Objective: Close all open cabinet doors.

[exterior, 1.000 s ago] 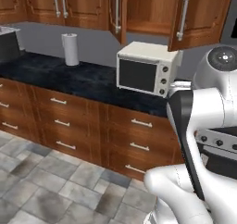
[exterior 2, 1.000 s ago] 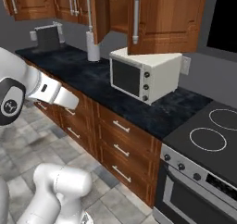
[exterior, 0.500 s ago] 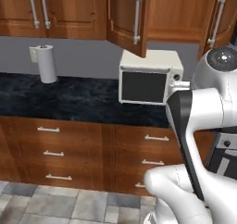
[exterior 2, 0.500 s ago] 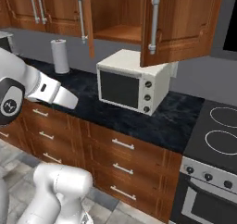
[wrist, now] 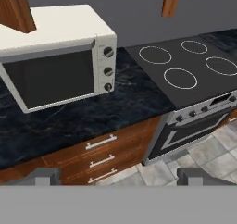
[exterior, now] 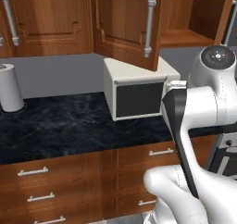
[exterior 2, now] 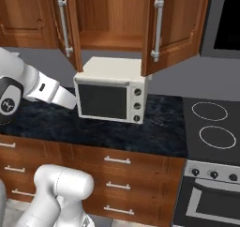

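Two reddish-brown cabinet doors stand open above the counter. The left open door (exterior 2: 69, 26) is seen nearly edge-on, and the right open door (exterior 2: 177, 24) swings out toward me; each carries a long silver bar handle (exterior 2: 157, 28). Between them the cabinet's bare shelf (exterior 2: 112, 15) is exposed. In the left base view, that left door (exterior: 129, 24) hangs over the microwave, beside a closed door (exterior: 46, 19). Both doors' lower corners (wrist: 16, 8) (wrist: 171, 1) reach into the top of the hand view. My gripper (wrist: 119, 177) is open, holding nothing, well below and in front of the doors.
A white microwave (exterior 2: 112, 94) sits on the dark counter (exterior 2: 159, 132) directly under the open cabinet. A black stove top (exterior 2: 213, 127) with an oven lies to its right. A paper towel roll (exterior: 9, 86) stands far left. Drawer fronts (exterior 2: 117, 174) run below the counter.
The whole picture has shifted: the base has driven along the counter and closer, so the microwave now sits near the middle of both base views.
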Motion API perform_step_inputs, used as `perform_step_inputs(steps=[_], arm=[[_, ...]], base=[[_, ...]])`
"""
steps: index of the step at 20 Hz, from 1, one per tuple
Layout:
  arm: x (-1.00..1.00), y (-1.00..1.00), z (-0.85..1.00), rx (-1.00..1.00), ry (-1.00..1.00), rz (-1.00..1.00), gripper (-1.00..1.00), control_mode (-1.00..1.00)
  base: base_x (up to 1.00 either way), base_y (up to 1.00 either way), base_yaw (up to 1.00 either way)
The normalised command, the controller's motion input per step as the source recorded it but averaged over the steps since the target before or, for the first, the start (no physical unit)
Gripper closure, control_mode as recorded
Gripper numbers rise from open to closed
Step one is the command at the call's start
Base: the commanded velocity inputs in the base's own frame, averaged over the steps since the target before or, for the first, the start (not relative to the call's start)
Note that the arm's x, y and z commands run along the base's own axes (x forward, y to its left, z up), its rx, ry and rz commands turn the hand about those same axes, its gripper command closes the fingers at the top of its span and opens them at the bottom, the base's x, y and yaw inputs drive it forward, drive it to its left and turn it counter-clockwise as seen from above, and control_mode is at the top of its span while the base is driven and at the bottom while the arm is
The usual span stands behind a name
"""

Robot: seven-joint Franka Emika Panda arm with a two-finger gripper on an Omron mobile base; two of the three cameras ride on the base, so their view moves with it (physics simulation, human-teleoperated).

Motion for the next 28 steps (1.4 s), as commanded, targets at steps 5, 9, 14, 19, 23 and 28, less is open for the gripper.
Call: perform_step_inputs(steps=[5, 9, 14, 19, 23, 28], arm=[[0.0, 0.0, 0.0, 0.0, 0.0, 0.0, -1.0, 1.0], [0.0, 0.0, 0.0, 0.0, 0.0, 0.0, -1.0, 1.0], [0.0, 0.0, 0.0, 0.0, 0.0, 0.0, -1.0, 1.0], [0.0, 0.0, 0.0, 0.0, 0.0, 0.0, -1.0, 1.0], [0.0, 0.0, 0.0, 0.0, 0.0, 0.0, -1.0, 1.0], [0.0, 0.0, 0.0, 0.0, 0.0, 0.0, -1.0, -1.0]], base=[[-0.07, -0.21, -0.24], [0.07, -0.01, 0.0], [0.5, -0.11, 0.01], [0.65, -0.14, 0.0], [0.21, -0.16, 0.04], [0.0, -0.01, 0.01]])
